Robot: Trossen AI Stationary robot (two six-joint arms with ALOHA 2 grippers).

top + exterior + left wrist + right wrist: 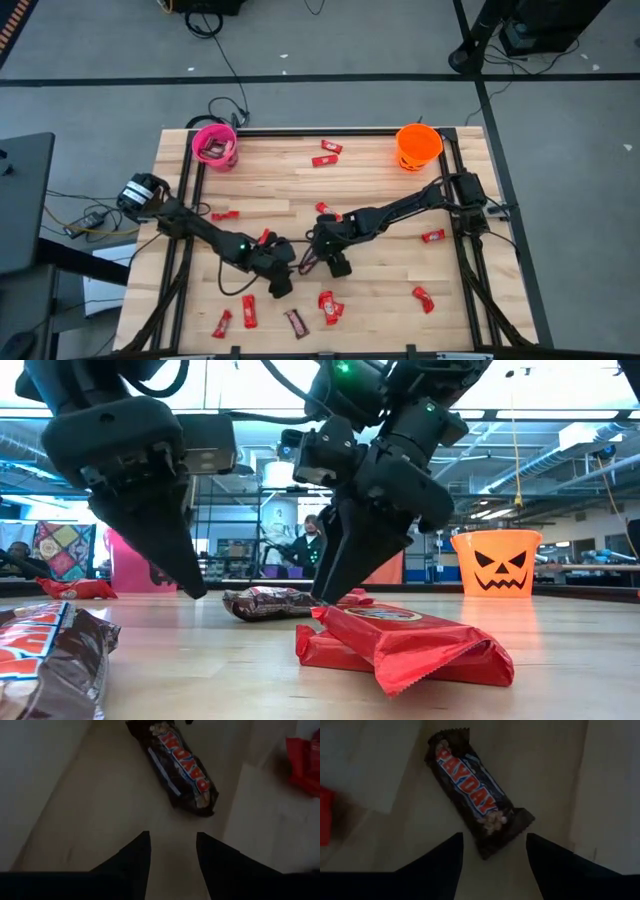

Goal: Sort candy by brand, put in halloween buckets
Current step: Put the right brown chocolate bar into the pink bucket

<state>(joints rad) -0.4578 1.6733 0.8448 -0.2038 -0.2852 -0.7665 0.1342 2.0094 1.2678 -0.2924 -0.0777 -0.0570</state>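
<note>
A dark brown candy bar [475, 795] lies flat on the wooden table [400, 210], between my two grippers near the table's middle. My right gripper [492, 837] is open and points down at a slant; its fingertips stand on either side of the bar's near end. My left gripper [172, 837] is open and empty, a short way from the same bar [180, 765]. Red candy bars [400, 645] lie scattered about the table. The pink bucket [215, 145] stands at the far left corner, the orange bucket [418, 146] at the far right.
Several red bars [330, 305] and another brown bar [297, 322] lie toward the near edge, close to both grippers. More red bars lie at the far middle [325, 155] and right [433, 236]. A black rail frames the table [190, 200].
</note>
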